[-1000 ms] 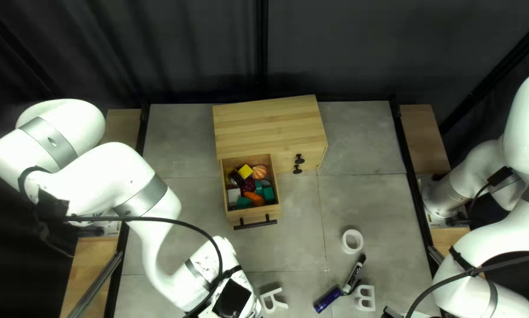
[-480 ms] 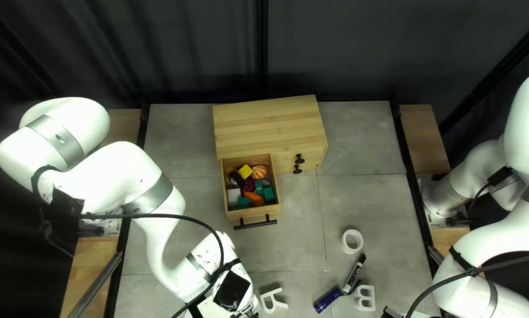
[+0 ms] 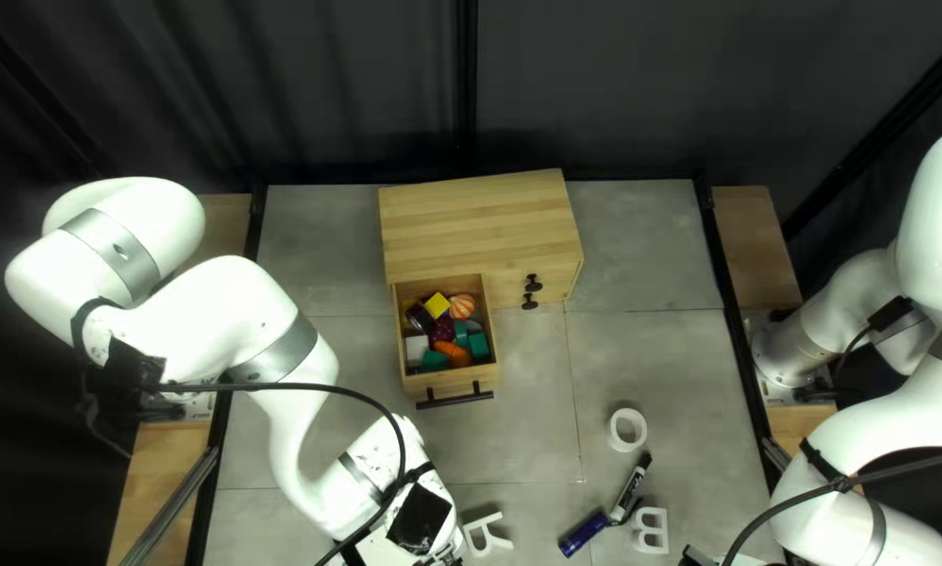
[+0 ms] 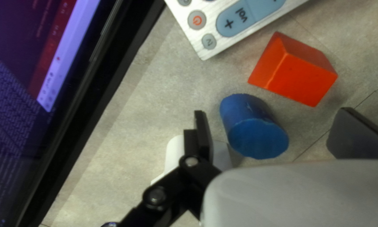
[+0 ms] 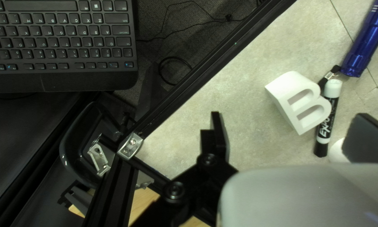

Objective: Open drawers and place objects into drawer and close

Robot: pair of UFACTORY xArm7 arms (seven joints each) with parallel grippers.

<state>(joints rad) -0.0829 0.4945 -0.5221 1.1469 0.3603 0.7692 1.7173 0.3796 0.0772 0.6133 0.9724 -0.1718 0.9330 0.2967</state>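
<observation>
At the near edge of the top left view are my left gripper [image 3: 441, 556] and right gripper [image 3: 694, 557]. The cabinet [image 3: 479, 223] has its left drawer [image 3: 455, 383] pulled out, holding several coloured pieces. White letters R [image 3: 486, 536] and B [image 3: 651, 530], a blue flashlight [image 3: 583, 532], a marker [image 3: 630, 491] and a white ring [image 3: 614, 432] lie on the table. In the left wrist view my left gripper [image 4: 277, 130] is open around a blue cylinder [image 4: 256, 134], beside a red block [image 4: 296, 69]. My right gripper [image 5: 292, 136] is open, the B [image 5: 300, 101] ahead of it.
A remote [image 4: 239, 21] lies beyond the blue cylinder, and a lit screen [image 4: 33, 63] stands beside it. The right wrist view has a keyboard [image 5: 62, 42] and a black frame rail [image 5: 205, 63] along the table's edge. A closed cabinet door has two dark knobs [image 3: 532, 283].
My left arm has shifted a little to the right near the table's near edge. The right arm, the drawer and the table objects in the top left view have stayed still.
</observation>
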